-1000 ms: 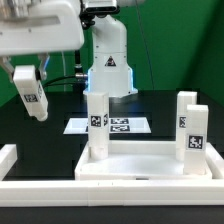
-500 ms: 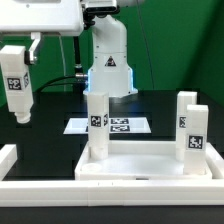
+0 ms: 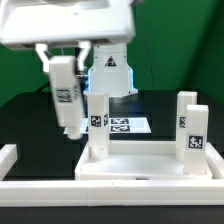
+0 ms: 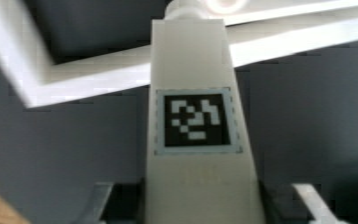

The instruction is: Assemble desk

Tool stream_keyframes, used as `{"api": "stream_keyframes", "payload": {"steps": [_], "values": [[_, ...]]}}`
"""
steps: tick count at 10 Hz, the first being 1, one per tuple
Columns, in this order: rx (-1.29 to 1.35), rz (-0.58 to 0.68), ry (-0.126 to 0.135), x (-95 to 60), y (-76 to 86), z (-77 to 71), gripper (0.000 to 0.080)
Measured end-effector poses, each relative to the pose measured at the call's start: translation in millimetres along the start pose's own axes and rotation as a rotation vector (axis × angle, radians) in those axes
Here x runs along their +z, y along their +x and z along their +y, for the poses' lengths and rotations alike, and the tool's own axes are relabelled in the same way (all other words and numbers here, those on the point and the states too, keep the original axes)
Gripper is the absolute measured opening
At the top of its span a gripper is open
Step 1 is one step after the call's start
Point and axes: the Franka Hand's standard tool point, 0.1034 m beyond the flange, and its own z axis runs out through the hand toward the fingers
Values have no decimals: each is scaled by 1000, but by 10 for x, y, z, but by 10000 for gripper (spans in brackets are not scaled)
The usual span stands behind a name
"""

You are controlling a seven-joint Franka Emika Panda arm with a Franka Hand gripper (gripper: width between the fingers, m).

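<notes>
The pincer [image 3: 65, 62] is clamped on a tagged white leg [image 3: 67, 95], hanging upright above the black surface [image 3: 30, 120]. Just beside it, toward the exterior view's right, lies the desk top [image 3: 150, 165] with three legs standing.

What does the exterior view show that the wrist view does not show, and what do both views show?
Only the exterior view shows the three legs standing upright on the desk top, one at its left and two at its right, the marker board behind them, and the border rail in front. Both views show the pincer fingers on both sides of the carried leg. Both show the carried leg with its tag, and part of the desk top's rim.
</notes>
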Motion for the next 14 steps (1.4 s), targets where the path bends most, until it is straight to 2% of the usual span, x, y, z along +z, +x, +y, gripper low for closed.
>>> {"api": "stream_keyframes", "payload": {"steps": [1,5,6,7,11,14], "values": [[13,-7,8,5,-20,-150,291],[-5,8,-2,8,-17,-85,291],[-14,60,-27,-3,-50,15,291],[-11,59,-29,-6,-83,35,291],[3,80,-42,74,-70,8,291],[22,76,-49,230,-55,-78,291]]}}
